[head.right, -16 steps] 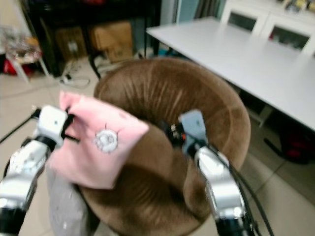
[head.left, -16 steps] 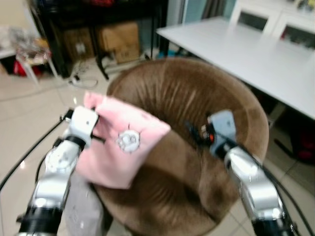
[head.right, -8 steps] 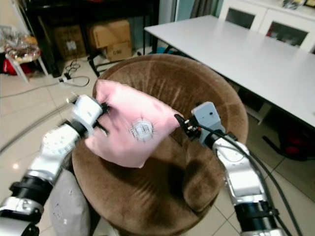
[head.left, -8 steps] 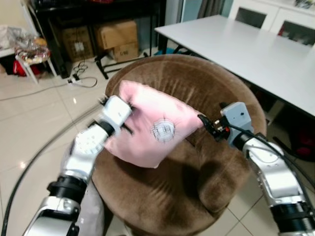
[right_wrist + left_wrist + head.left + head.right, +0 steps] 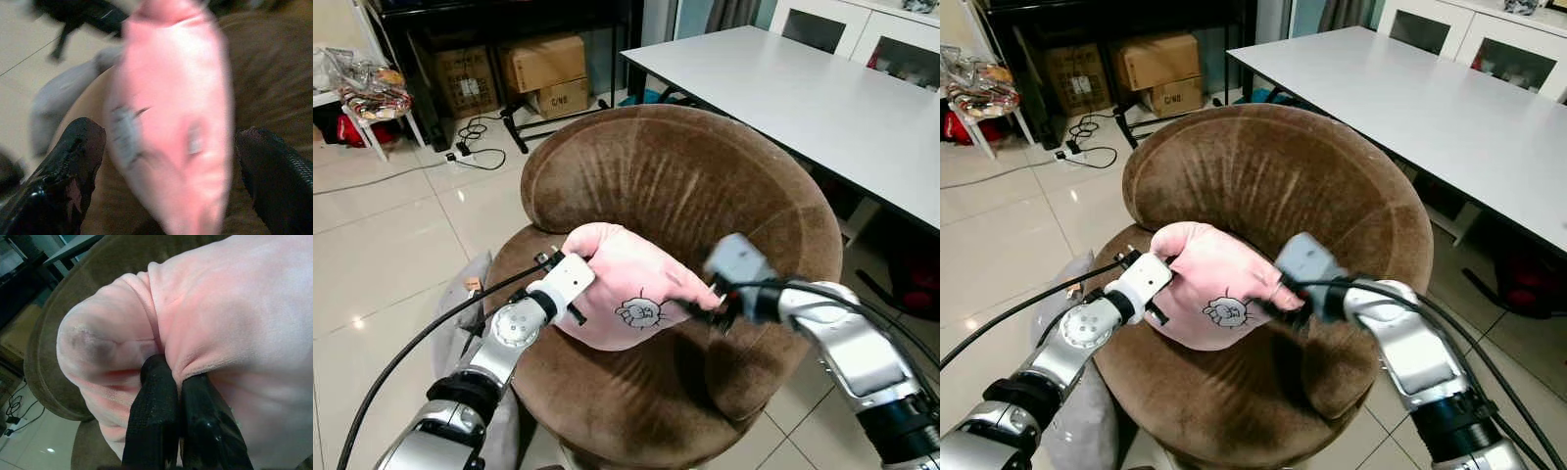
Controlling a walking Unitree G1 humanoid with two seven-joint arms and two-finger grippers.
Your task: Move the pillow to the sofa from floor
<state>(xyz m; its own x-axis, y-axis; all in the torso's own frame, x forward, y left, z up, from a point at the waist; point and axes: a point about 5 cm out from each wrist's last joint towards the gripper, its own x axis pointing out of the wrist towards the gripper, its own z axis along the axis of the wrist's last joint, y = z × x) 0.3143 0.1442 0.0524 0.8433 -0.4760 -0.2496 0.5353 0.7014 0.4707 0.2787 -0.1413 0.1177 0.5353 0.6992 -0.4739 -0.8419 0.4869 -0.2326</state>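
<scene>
Pink pillow (image 5: 626, 299) w/ small cartoon print: lies on seat of round brown velvet sofa chair (image 5: 685, 186), leaning toward backrest.
L hand (image 5: 172, 396): fingers pinched tight on a fold at pillow's edge.
R hand (image 5: 166, 161): fingers spread wide, either side of pillow, at its other end.
Grey cushion (image 5: 460, 323): on tiled floor (image 5: 382, 245) beside chair.
White surface (image 5: 803, 88): behind chair.

pillow (image 5: 628, 299): lowered onto sofa (image 5: 705, 196) seat | right pincer (image 5: 171, 161): swung in, now straddling pillow
</scene>
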